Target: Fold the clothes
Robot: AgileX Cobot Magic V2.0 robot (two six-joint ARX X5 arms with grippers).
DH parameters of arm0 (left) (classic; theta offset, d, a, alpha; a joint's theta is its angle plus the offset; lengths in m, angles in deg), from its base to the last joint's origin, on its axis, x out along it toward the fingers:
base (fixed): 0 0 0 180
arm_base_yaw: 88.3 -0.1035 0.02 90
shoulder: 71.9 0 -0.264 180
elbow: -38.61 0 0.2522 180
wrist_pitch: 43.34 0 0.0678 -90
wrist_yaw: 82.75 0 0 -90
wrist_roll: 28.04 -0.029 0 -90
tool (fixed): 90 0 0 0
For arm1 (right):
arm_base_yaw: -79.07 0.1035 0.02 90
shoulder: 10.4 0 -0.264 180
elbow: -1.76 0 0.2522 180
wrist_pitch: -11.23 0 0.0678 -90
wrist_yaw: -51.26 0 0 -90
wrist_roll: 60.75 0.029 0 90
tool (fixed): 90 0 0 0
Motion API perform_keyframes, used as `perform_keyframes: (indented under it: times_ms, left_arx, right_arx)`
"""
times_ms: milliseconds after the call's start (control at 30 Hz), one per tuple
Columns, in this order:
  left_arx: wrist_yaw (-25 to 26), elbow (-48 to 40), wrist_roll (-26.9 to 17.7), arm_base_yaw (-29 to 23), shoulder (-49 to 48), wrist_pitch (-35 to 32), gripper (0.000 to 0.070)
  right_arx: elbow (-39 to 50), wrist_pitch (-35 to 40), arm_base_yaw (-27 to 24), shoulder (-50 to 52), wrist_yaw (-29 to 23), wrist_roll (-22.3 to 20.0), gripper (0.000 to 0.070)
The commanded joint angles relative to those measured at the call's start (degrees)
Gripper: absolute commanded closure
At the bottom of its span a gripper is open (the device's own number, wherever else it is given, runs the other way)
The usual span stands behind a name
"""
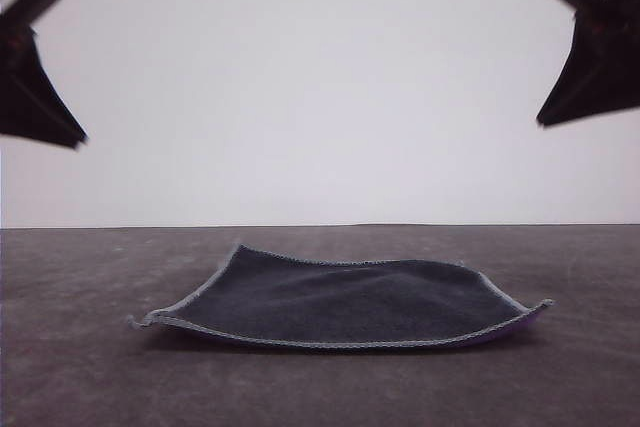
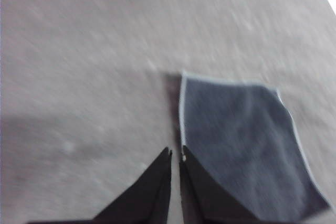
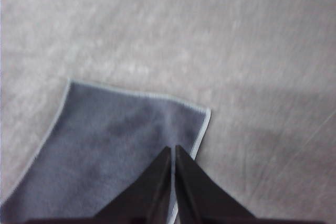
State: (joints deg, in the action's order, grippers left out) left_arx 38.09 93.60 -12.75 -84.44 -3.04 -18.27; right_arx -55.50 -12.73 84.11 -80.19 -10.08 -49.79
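Observation:
The clothes are one dark navy fuzzy cloth with a light grey stitched edge, lying spread flat on the grey table, its corners curling up slightly and a purplish underside showing at the right corner. My left gripper hangs high at the left, well above the table. High at the right hangs my right gripper. In the left wrist view the shut left gripper hovers over the edge of the cloth. In the right wrist view the shut right gripper hovers over the cloth near its edge. Neither holds anything.
The grey table stretches bare around the cloth on all sides. A plain white wall stands behind it.

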Motion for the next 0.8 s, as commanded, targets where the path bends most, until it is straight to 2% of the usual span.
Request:
perform_keyframes:
  times_ms: [0, 133, 167, 200, 267, 300, 367, 533, 767]
  left_arx:
    - [1.61, 0.76, -0.32, 0.78, 2.23, -0.70, 0.0676]
    - [2.61, 0.76, -1.10, 2.91, 5.78, -0.65, 0.0663]
    - [2.87, 0.77, -1.11, 3.39, 6.41, -0.65, 0.0648]
    - [3.39, 0.78, -1.11, 3.76, 6.94, -0.67, 0.0590]
    - [4.11, 0.81, -1.09, 4.47, 7.68, -0.69, 0.0471]
    - [4.13, 0.82, -1.09, 4.87, 7.94, -0.71, 0.0431]
    - [4.11, 0.83, -1.09, 5.54, 8.27, -0.94, 0.0417]
    - [4.13, 2.01, 1.04, 7.26, 11.11, -5.41, 0.0418]
    - [4.09, 11.14, 0.74, 9.25, 21.55, -5.11, 0.0417]
  right_arx:
    - [-0.57, 0.12, 0.54, -1.59, 0.43, 0.71, 0.0689]
    - [-0.57, -1.04, 1.47, -4.05, 0.97, 0.81, 0.0688]
    - [-0.57, -1.44, 1.58, -4.51, 1.30, 0.81, 0.0687]
    - [-0.57, -1.85, 1.59, -4.79, 1.72, 0.79, 0.0676]
    - [-0.57, -2.60, 1.60, -5.17, 2.38, 0.76, 0.0566]
    - [-0.57, -3.07, 1.60, -5.20, 2.64, 0.76, 0.0462]
    - [-0.57, -3.60, 1.60, -5.21, 2.80, 0.72, 0.0312]
    - [-0.57, -1.07, 1.58, -6.87, 2.89, 0.76, 0.0299]
    - [-2.66, 1.43, 1.58, -15.97, 4.55, 1.00, 0.0300]
